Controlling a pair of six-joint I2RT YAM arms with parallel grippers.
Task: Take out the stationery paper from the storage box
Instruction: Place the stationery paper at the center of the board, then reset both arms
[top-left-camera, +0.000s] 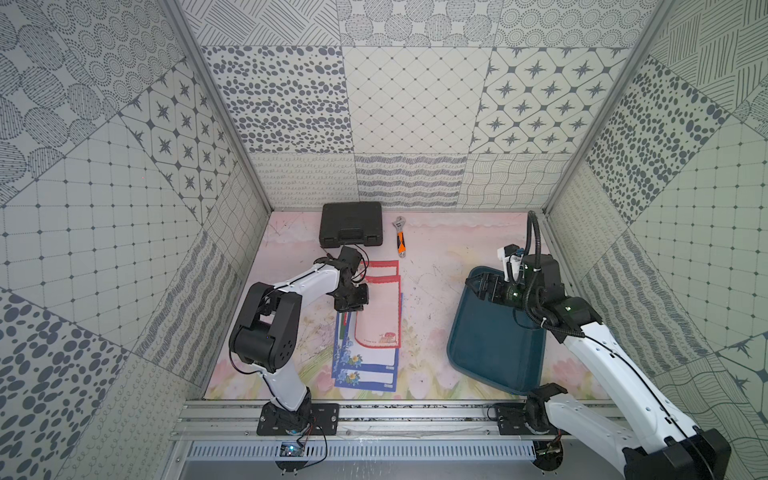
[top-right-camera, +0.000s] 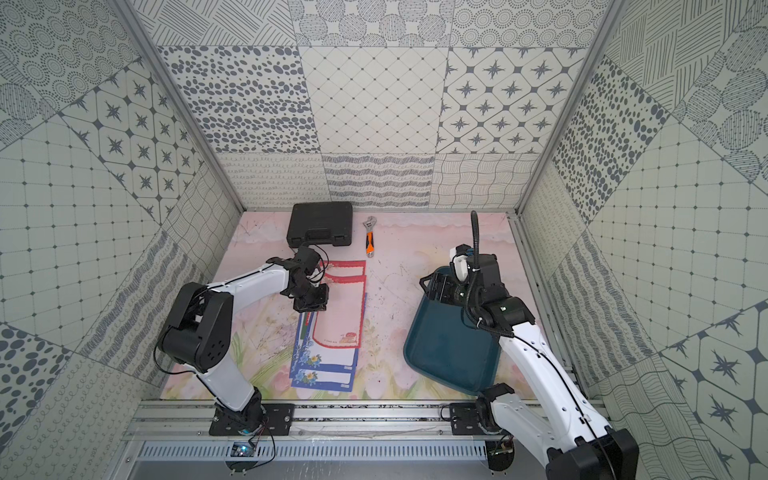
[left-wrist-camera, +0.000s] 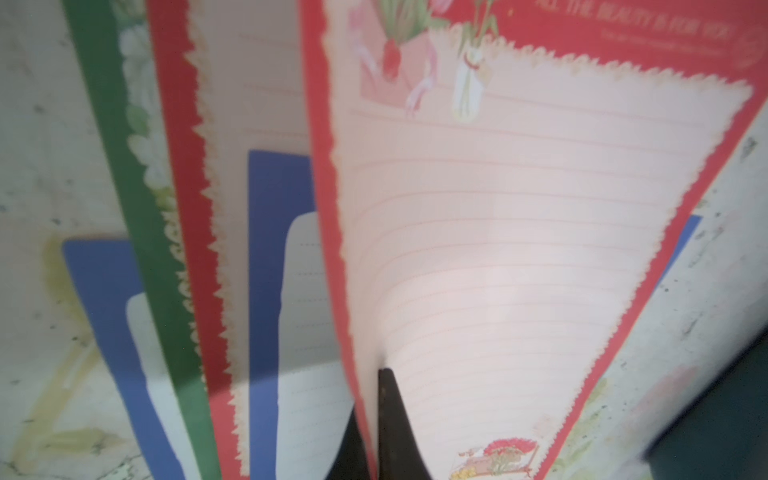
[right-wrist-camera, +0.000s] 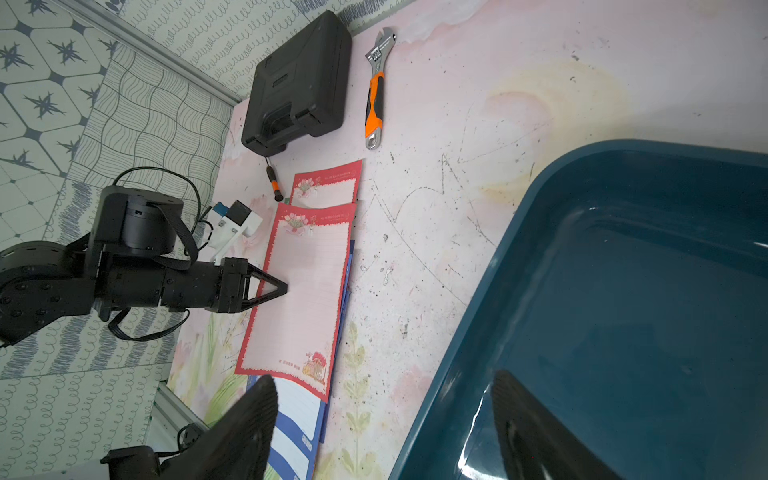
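Observation:
The stationery paper (top-left-camera: 380, 316) lies fanned out on the table left of centre: red-bordered sheets on top, blue-bordered ones (top-left-camera: 365, 372) at the front, a green edge (left-wrist-camera: 137, 187) between them. My left gripper (top-left-camera: 356, 300) sits low at the stack's left side, shut on the edge of the top red sheet (left-wrist-camera: 498, 249), which bends up between its fingers (left-wrist-camera: 388, 415). The dark teal storage box (top-left-camera: 494, 349) rests at the right, with nothing seen inside. My right gripper (right-wrist-camera: 382, 376) hovers open high above the box's far left corner.
A black tool case (top-left-camera: 351, 224) sits at the back by the wall, and an orange-handled wrench (top-left-camera: 400, 239) lies right of it. A small orange-black tool (right-wrist-camera: 274, 183) rests between the case and the sheets. Patterned walls close in on three sides.

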